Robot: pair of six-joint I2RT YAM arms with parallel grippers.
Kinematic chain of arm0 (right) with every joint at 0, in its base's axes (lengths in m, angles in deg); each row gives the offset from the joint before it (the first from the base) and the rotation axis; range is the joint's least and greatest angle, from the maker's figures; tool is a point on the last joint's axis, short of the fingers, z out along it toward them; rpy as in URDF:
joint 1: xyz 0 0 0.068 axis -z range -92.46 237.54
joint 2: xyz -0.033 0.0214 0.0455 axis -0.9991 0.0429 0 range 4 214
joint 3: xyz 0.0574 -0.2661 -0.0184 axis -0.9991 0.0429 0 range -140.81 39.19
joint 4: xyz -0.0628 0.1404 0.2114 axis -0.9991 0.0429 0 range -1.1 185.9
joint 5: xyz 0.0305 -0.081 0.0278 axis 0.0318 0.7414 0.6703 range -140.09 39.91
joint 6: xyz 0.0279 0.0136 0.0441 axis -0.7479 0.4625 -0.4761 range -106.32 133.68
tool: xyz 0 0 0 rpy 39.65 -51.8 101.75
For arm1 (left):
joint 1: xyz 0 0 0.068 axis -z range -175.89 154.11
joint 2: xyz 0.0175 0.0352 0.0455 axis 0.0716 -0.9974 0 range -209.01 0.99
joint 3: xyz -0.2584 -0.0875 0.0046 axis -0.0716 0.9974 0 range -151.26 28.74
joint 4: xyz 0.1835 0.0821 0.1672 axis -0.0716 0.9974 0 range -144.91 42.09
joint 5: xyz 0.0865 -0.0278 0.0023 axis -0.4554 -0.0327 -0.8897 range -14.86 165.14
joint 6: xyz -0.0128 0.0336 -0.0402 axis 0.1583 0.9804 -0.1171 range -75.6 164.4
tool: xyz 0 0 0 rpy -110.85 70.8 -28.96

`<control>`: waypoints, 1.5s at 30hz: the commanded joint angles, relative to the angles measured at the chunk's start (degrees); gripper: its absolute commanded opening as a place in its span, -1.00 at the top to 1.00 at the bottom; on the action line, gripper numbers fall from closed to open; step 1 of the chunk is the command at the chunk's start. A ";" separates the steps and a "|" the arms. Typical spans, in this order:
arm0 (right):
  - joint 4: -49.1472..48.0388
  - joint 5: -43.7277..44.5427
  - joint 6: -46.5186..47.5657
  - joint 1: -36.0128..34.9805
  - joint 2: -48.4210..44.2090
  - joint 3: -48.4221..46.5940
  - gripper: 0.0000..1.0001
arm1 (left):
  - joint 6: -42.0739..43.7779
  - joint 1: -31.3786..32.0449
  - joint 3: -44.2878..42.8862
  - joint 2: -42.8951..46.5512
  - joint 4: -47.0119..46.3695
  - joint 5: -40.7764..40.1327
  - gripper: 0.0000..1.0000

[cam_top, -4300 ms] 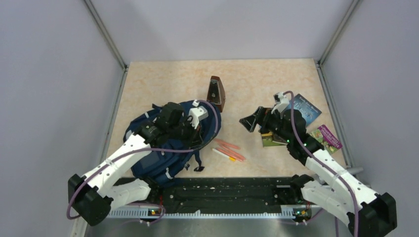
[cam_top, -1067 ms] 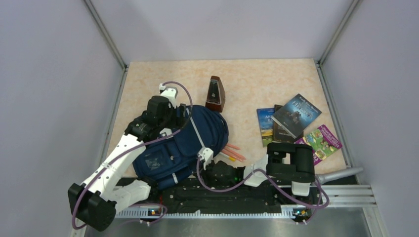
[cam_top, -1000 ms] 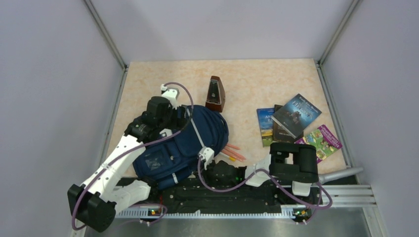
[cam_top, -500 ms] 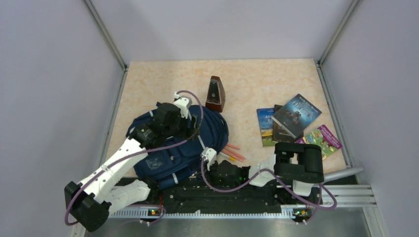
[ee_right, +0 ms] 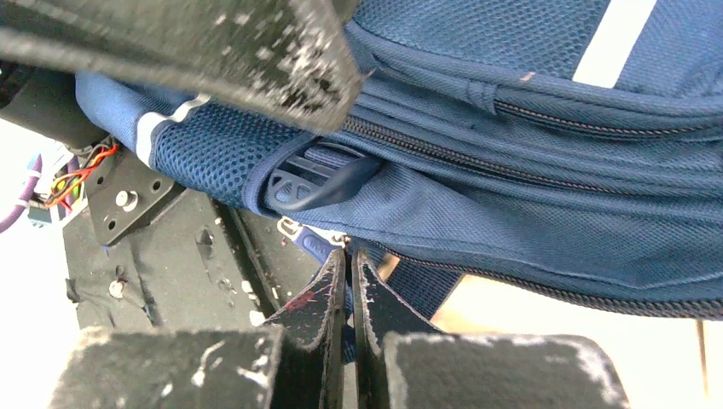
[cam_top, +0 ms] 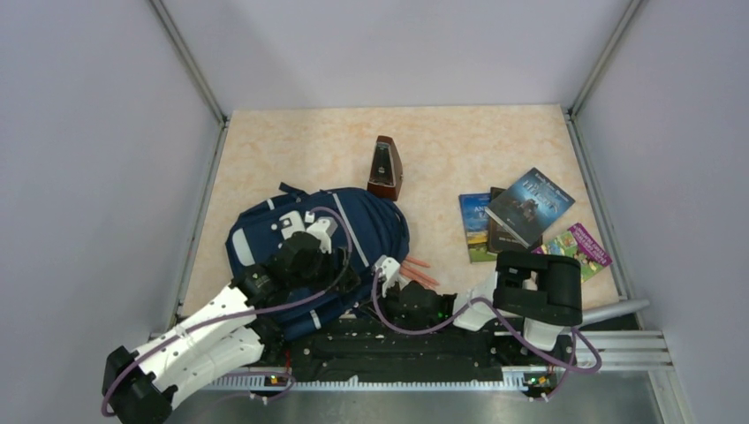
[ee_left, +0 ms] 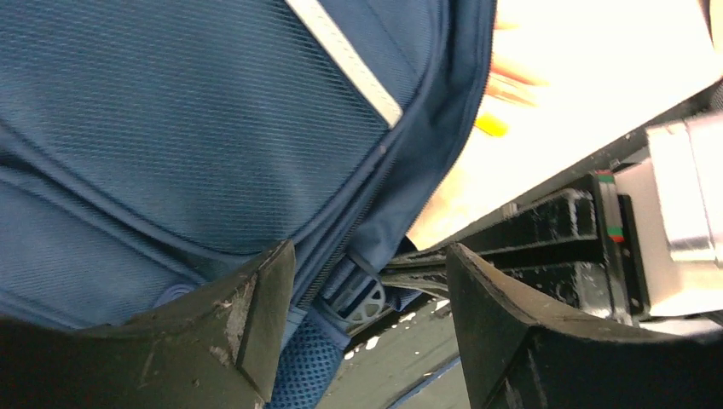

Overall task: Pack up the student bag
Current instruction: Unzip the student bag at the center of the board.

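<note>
Student bag (cam_top: 358,230) lay zipped on the tabletop (cam_top: 477,150), lower left of frame, left claw (ee_left: 367,273) drawn back from its far side to the near corner, gaping and empty, right claw (ee_right: 349,264) newly pinched shut at the zip pull (ee_right: 311,241), so unzipping looked next, packing unstarted.

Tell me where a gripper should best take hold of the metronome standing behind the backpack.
Probably the narrow upper half of the metronome, coming down from above: it stands upright and tapers toward the top, and the student bag crowds its near side.
</note>
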 commanded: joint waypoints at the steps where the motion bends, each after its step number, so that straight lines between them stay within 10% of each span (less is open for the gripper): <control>1: -3.27 2.43 -1.54 1.73 -2.11 1.51 1.00 | -2.99 4.94 0.80 -0.22 -5.68 -3.04 -0.40; 11: -1.74 8.43 -1.94 1.87 -6.31 4.15 1.00 | 1.34 17.08 -3.68 -10.20 -6.85 -18.56 -0.36; 40: 10.17 17.81 -1.13 3.32 -20.64 7.57 1.00 | 10.35 22.81 -6.79 -14.87 -10.58 -26.70 -0.28; 45: 0.65 6.45 1.21 3.32 -20.14 12.18 0.30 | 6.32 22.81 -5.54 -11.75 -10.69 -29.92 -0.28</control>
